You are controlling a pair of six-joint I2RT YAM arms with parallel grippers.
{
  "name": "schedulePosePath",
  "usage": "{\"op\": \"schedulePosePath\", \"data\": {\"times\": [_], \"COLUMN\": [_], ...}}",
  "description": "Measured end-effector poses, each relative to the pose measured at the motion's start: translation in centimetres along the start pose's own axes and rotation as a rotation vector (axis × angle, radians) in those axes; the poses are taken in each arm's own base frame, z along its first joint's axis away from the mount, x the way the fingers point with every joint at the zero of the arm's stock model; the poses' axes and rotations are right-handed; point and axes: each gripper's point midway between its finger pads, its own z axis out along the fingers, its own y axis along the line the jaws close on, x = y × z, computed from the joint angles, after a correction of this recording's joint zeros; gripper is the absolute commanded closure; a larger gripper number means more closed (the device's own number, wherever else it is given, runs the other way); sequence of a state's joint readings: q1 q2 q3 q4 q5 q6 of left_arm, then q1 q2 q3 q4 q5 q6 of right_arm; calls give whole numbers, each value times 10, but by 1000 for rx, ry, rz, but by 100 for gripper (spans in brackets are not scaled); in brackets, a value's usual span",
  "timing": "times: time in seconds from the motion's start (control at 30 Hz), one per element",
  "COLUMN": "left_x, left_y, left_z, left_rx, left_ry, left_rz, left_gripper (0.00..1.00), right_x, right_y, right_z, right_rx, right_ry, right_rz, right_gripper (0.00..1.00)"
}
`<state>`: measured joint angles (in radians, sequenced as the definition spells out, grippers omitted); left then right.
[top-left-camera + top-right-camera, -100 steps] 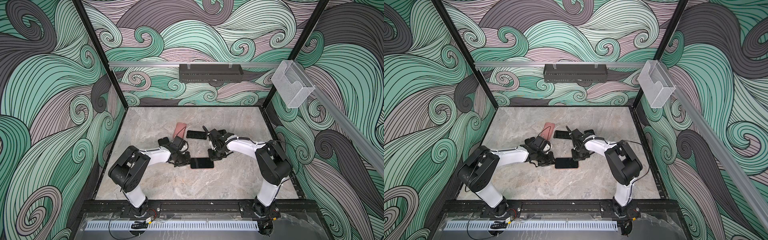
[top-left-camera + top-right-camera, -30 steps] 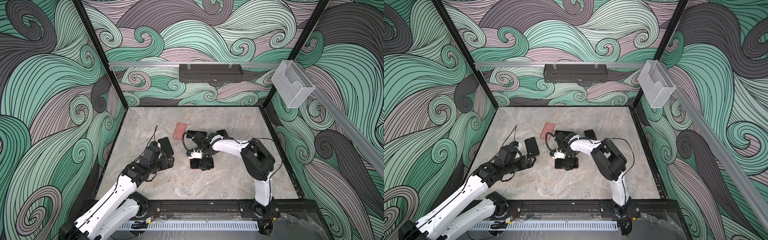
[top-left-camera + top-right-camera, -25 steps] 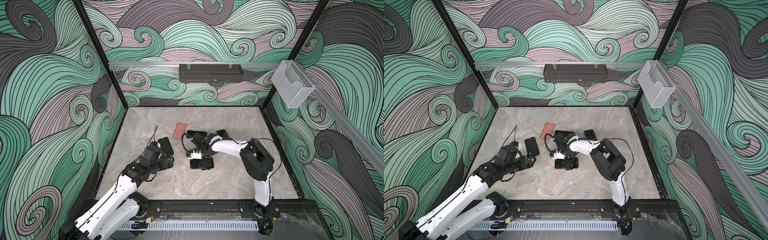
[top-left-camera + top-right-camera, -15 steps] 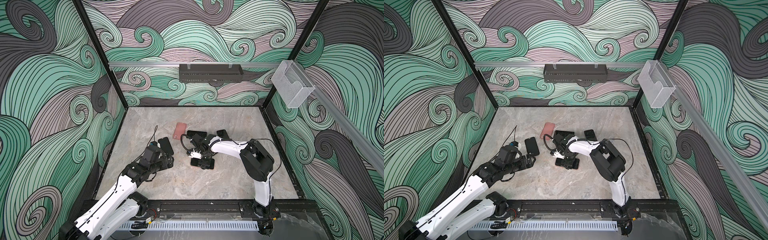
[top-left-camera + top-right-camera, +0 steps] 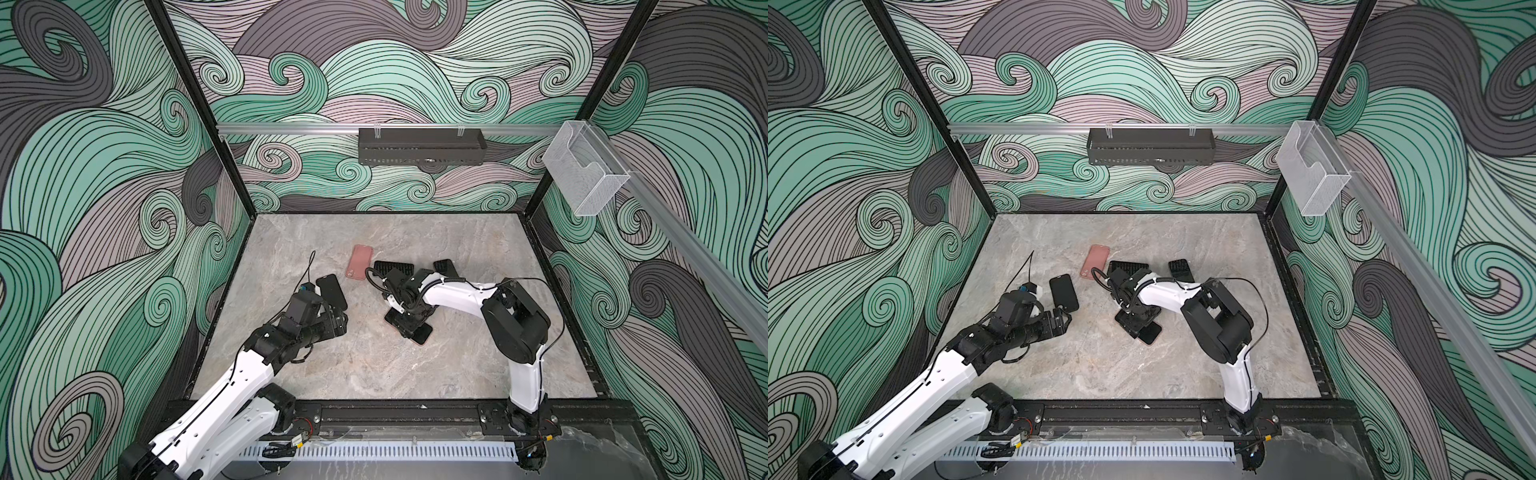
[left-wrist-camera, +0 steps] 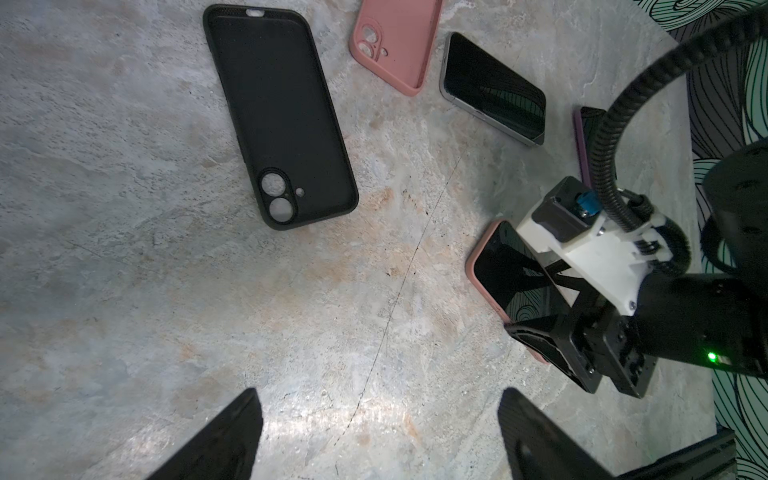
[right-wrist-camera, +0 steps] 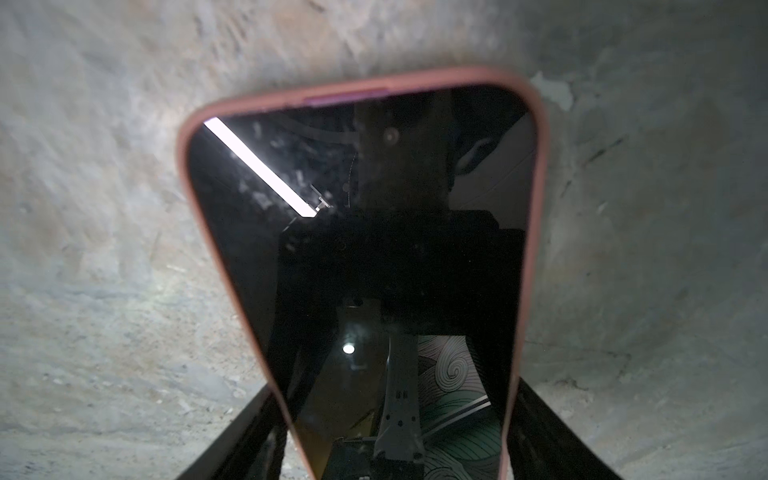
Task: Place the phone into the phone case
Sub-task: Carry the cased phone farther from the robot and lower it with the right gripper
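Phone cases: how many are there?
3: black case beside left arm; empty pink case farther back; fitted pink case on phone between right jaws. More may be hidden.

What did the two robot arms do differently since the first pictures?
The left gripper pulled back to the front left and now hangs open and empty. The right gripper swung forward, dropped over the phone with the pink rim, closed on its sides and twisted it slantwise. The empty pink case and the bare phone beside it stayed put.
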<state>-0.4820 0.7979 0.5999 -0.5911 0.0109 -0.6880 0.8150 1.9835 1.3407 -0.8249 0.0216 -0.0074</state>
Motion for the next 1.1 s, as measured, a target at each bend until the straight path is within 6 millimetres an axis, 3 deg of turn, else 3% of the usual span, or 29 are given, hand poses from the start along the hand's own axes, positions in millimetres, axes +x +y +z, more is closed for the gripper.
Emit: {"op": "schedulePosePath", "data": {"times": [0.17, 0.33, 0.63, 0.8, 1.1], "left_x": [0, 0, -1, -1, -1], "left_y": [1, 0, 0, 0, -1], "left_z": [1, 2, 2, 2, 2], "left_rx": [-4, -4, -2, 0, 2], "left_ry": [3, 3, 1, -1, -1], "left_rz": [-2, -1, 0, 3, 7], "left_gripper": [9, 9, 10, 10, 10], "right_x": [-4, -9, -22, -29, -31], "right_y": [-9, -36, -93, -132, -220], "right_z": [-1, -7, -57, -77, -110], "right_rx": [-2, 7, 20, 52, 124], "right_ry": [-48, -121, -296, -356, -450], "right_rz": [134, 281, 465, 536, 671], "right_gripper": [81, 84, 86, 87, 89]}}
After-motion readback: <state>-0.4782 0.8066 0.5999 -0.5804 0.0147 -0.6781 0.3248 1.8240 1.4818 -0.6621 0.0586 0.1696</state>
